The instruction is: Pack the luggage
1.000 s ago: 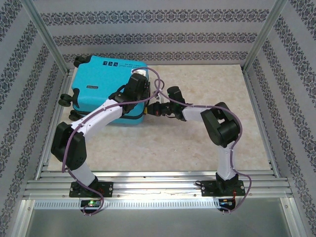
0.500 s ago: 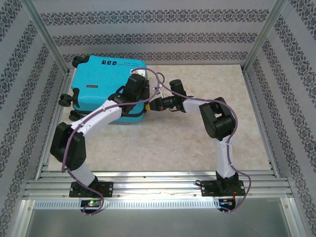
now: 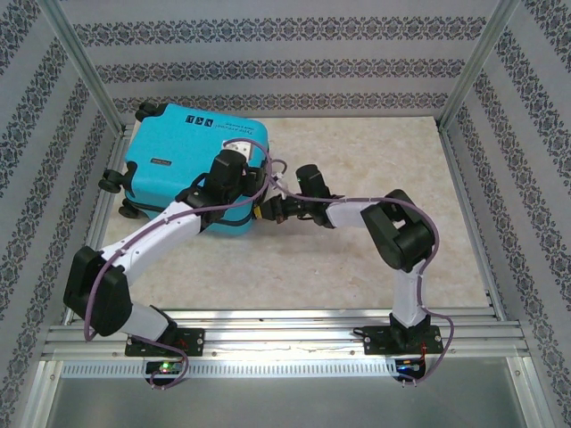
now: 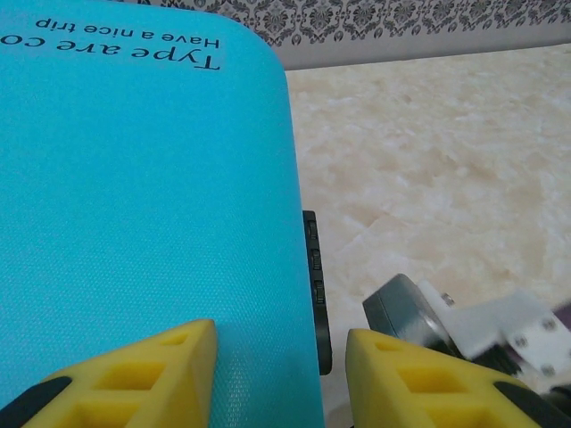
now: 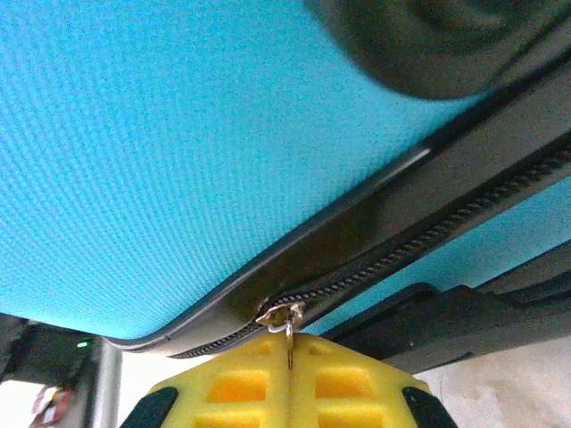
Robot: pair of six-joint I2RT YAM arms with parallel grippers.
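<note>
Up close, right tool [image 5: 288, 346] clamps luggage [image 5: 134, 134] zipper pull [image 5: 284, 317]; left tool [image 4: 278, 337] gapes above it.

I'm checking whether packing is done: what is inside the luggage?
Nothing inside shows: the luggage is closed and hides whatever it holds. The right gripper pinches the zipper pull.

Top view overhead; wrist views close on luggage [image 3: 165, 147] (shared).

- Walls [image 3: 285, 53] papered in grey floral bands enclose the scene from 9 through 12 to 3 o'clock.
- Beige marbled tabletop [image 3: 375, 160], evenly lit.
- Aluminium rails [image 3: 285, 337] at 6 o'clock.
</note>
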